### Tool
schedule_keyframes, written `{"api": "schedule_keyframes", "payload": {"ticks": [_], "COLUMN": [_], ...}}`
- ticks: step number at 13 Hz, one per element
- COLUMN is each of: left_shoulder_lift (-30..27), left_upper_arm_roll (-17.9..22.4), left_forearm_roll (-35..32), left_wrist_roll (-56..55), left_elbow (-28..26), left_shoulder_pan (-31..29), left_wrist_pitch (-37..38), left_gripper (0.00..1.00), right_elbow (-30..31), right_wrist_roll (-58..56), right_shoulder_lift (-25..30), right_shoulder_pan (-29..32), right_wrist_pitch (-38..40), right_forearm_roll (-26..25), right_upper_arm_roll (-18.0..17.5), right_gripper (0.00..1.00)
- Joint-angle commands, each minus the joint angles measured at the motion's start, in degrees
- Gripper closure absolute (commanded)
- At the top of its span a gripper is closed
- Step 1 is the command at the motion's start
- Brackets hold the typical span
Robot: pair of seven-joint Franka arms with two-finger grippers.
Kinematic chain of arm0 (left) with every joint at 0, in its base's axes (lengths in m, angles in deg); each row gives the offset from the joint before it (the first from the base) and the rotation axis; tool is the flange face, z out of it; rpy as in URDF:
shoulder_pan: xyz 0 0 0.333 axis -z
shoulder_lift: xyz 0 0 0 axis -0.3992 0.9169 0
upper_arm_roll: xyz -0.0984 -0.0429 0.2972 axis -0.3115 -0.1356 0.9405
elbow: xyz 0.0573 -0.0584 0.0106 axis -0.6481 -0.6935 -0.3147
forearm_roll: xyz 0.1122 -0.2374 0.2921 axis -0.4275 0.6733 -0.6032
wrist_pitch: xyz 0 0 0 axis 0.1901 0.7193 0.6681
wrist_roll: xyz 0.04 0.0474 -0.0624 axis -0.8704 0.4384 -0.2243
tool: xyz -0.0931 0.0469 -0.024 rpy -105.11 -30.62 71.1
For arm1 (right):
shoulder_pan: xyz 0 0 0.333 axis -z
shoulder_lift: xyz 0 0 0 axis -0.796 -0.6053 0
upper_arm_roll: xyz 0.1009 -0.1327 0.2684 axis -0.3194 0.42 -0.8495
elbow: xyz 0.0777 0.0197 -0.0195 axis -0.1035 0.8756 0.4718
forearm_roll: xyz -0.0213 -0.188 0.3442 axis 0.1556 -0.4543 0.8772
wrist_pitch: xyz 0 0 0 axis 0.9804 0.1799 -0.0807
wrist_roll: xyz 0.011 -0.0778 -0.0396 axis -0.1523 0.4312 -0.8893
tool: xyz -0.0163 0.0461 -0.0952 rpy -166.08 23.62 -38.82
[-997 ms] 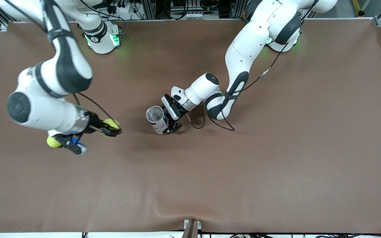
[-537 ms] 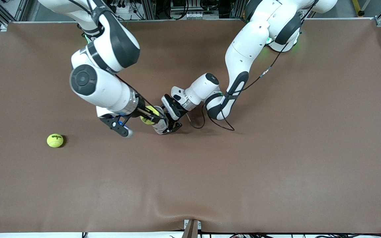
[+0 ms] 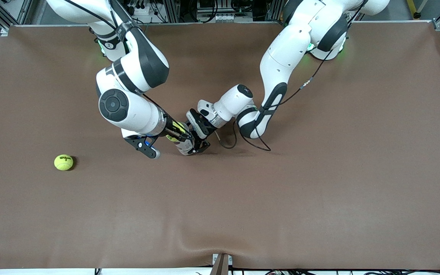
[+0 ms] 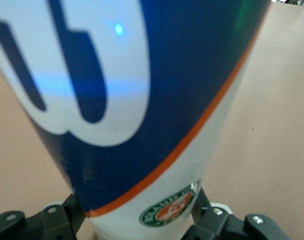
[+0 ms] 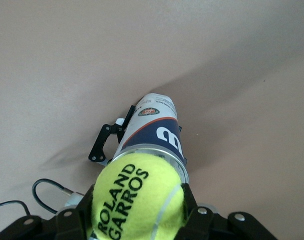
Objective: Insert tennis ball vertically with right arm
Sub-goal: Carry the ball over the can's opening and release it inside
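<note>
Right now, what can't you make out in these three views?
- Can mouth, front view: covered by the right tool and its tennis ball.
- Can base, left wrist view: cut off by the frame edge; the label fills it, blurred.
- Can interior, right wrist view: the ball blocks the opening.
- Loose ball print, front view: too small.

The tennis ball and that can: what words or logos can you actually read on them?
"ROLAND GARROS": in black on the tennis ball held by the right gripper.
Large white "W" logo: on the can held by the left gripper.
Round badge low on the can: lettering too blurred to read.
Print on the loose ball on the table: too small to read.
</note>
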Motion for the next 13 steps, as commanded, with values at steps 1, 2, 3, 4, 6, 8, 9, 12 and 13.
{"api": "schedule_keyframes", "payload": {"ticks": [1,2,3,4,6,8,9,12,13], "left_shoulder_lift": [0.71,0.71,0.71,0.71,0.71,0.63,0.63,0.71,0.71], "left_upper_arm_roll": [0.92,0.92,0.92,0.92,0.92,0.92,0.92,0.92,0.92], "left_forearm_roll": [0.64,0.64,0.64,0.64,0.64,0.64,0.64,0.64,0.64], "left_wrist_roll": [-0.46,-0.55,-0.55,-0.46,-0.55,-0.55,-0.55,-0.55,-0.55], "left_elbow": [1.09,1.09,1.09,1.09,1.17,1.26,1.26,1.17,1.17], "left_shoulder_pan": [0.93,0.93,0.84,0.84,0.84,0.84,0.84,0.84,0.84], "left_wrist_pitch": [-0.61,-0.61,-0.61,-0.61,-0.61,-0.61,-0.61,-0.69,-0.61], "left_gripper": [0.14,0.14,0.14,0.14,0.14,0.14,0.14,0.13,0.14], "right_elbow": [1.29,1.29,1.20,0.76,-0.11,-4.14,-6.51,-9.44,-9.00], "right_wrist_roll": [0.67,0.76,1.37,2.59,2.87,2.08,1.38,-8.68,-14.30], "right_shoulder_lift": [0.79,0.71,0.71,0.71,1.23,1.23,1.23,1.23,1.15], "right_shoulder_pan": [-1.19,-1.19,-1.19,-1.19,-1.11,-0.32,1.43,9.68,12.66], "right_wrist_pitch": [-0.90,-0.82,-0.82,-0.47,0.15,4.26,7.76,13.16,13.16], "right_forearm_roll": [-0.06,0.03,0.11,0.29,0.73,0.64,0.73,-0.06,-0.23], "right_upper_arm_roll": [0.48,0.48,0.48,0.48,0.48,0.83,1.18,1.27,1.45], "right_gripper": [0.47,0.00,0.00,0.00,0.00,0.00,0.00,0.00,0.00]}}
